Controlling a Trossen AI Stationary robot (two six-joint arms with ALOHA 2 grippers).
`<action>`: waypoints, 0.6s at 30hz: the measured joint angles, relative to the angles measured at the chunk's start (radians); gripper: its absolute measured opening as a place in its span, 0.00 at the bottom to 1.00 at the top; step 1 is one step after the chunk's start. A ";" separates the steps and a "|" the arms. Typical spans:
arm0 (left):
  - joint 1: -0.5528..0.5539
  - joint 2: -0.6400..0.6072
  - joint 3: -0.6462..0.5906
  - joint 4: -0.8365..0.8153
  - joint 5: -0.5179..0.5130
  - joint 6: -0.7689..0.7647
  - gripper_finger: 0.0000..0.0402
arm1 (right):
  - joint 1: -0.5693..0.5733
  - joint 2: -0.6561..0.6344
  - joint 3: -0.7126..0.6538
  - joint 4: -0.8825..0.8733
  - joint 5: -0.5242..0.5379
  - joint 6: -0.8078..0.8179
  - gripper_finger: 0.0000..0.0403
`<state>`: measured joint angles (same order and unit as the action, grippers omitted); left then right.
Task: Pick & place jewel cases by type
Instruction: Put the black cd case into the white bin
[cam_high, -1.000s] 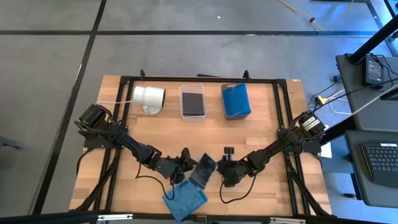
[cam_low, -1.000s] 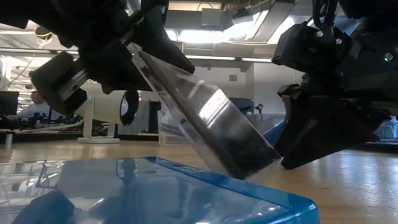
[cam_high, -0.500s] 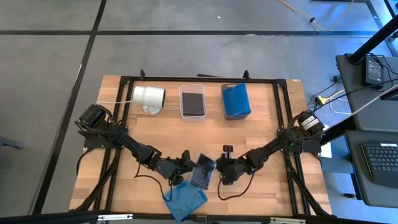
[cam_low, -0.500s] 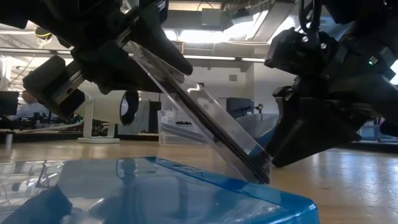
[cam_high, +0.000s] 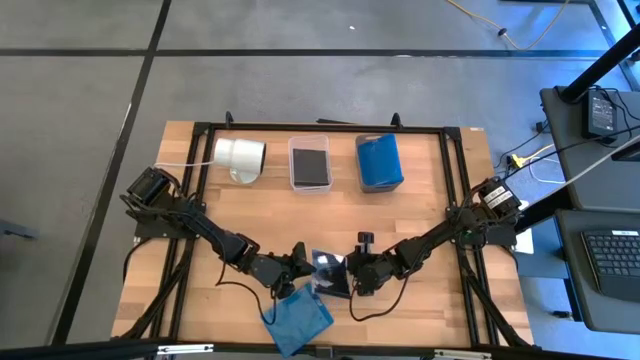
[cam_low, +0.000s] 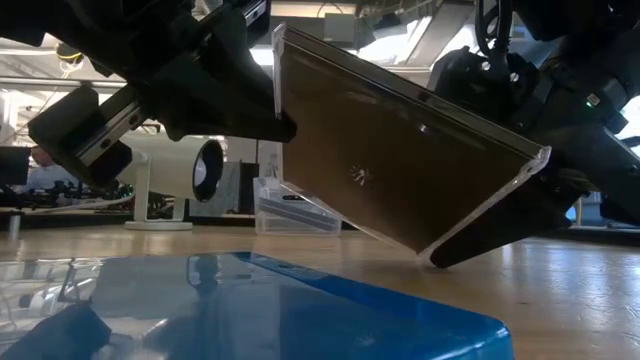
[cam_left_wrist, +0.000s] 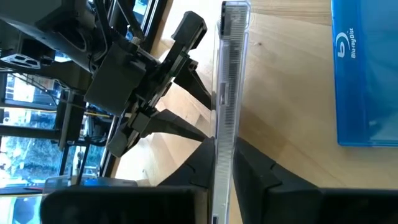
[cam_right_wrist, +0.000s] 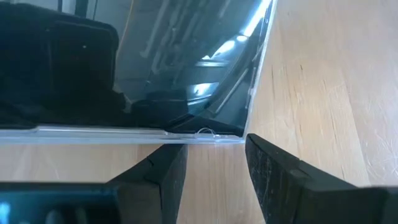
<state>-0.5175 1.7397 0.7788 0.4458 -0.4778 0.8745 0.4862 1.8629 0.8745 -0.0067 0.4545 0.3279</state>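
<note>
Two arms met near the front middle of the wooden table (cam_high: 420, 210). Starting on the left, the left gripper (cam_high: 300, 268) was pinched tight on the edge of a dark jewel case (cam_high: 331, 273), holding it off the wood and tilted. That case looked smoky dark with a clear plastic rim, shiny enough to reflect the ceiling lights, with a tiny white mark on its face in the low view; I couldn't read it. Just below it, at the front edge, a translucent blue jewel case (cam_high: 297, 319) lay flat, and the left wrist view showed a Blu-ray style logo on it. On the right, the right gripper (cam_high: 361, 273) sat at the dark case's far edge, fingers spread with the case's corner just beyond their tips. Further back, a white cylinder (cam_high: 240, 155), a tray with dark cases (cam_high: 310, 161) and a tray with blue ones (cam_high: 379, 161) stood in a row.
</note>
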 joint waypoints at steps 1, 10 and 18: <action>0.000 0.000 0.000 0.000 0.000 0.000 0.09 | 0.000 0.000 0.000 0.000 0.000 0.000 0.42; 0.000 0.000 0.000 0.000 -0.008 -0.006 0.10 | 0.015 -0.048 0.011 -0.154 0.129 -0.004 0.42; -0.004 0.000 0.000 -0.001 -0.064 -0.043 0.11 | 0.085 -0.182 0.088 -0.446 0.239 0.136 0.42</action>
<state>-0.5213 1.7397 0.7788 0.4448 -0.5415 0.8313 0.5716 1.6812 0.9623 -0.4528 0.6932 0.4642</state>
